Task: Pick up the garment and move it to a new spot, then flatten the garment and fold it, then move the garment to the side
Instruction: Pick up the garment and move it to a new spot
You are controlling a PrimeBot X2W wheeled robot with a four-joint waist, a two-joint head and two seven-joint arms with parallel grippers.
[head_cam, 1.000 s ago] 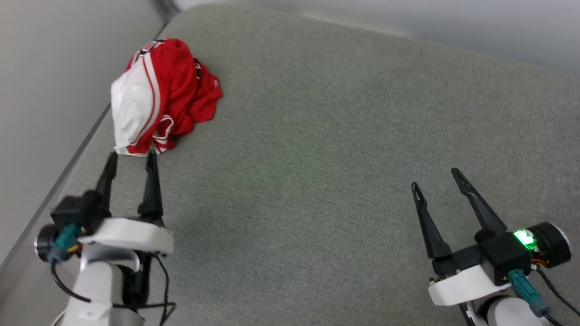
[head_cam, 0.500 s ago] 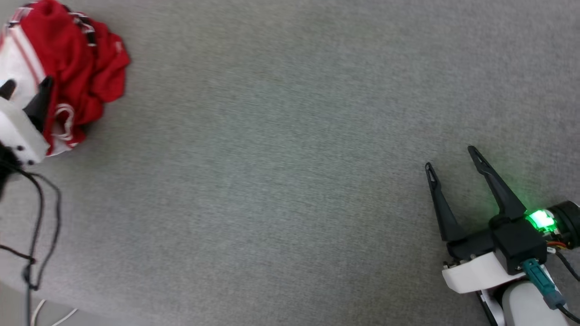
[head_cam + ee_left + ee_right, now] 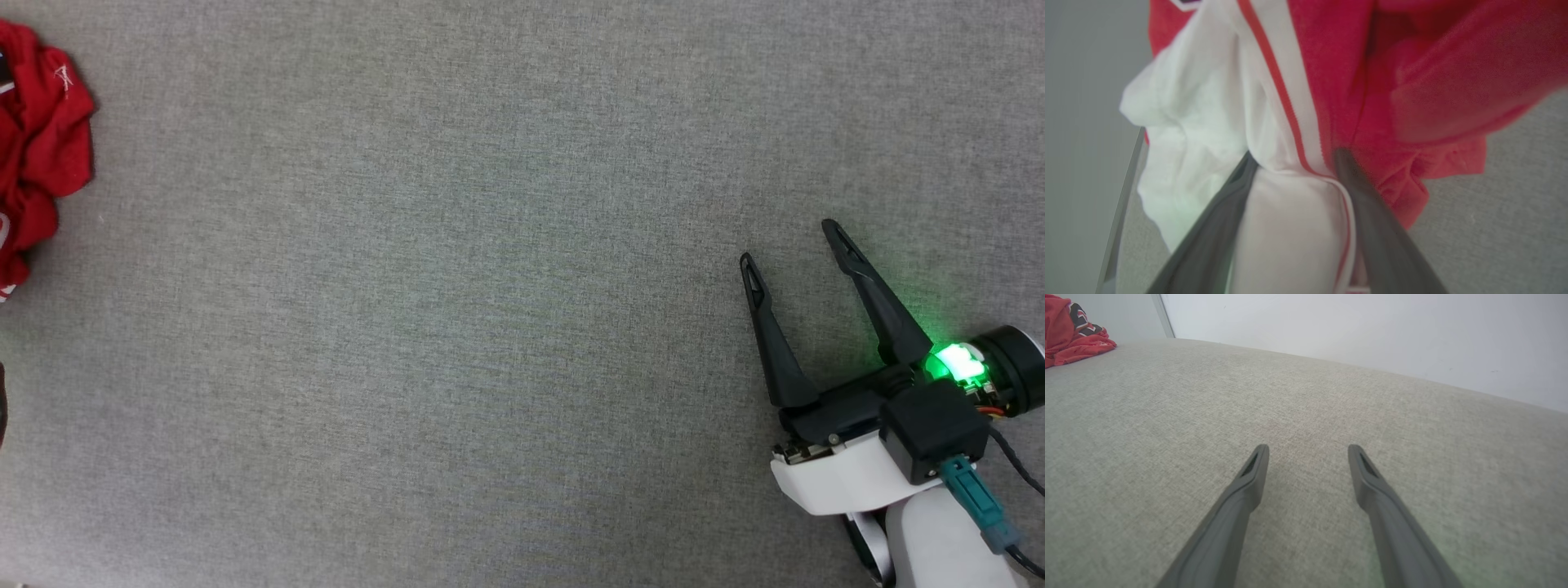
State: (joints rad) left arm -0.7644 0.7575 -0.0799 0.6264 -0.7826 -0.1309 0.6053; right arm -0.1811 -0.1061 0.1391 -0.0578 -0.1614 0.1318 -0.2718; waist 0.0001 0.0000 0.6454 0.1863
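The garment (image 3: 37, 155) is seen bunched at the far-left edge of the grey surface (image 3: 457, 310). The left gripper (image 3: 1292, 157) is spread, tips pressed into it w/ a white fold between. The right gripper (image 3: 788, 242) is held agape, well apart, nothing in it.

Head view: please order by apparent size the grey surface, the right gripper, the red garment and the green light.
1. grey surface
2. right gripper, which is near the camera
3. garment, cut off by the left edge, so its real size is unsure
4. green light
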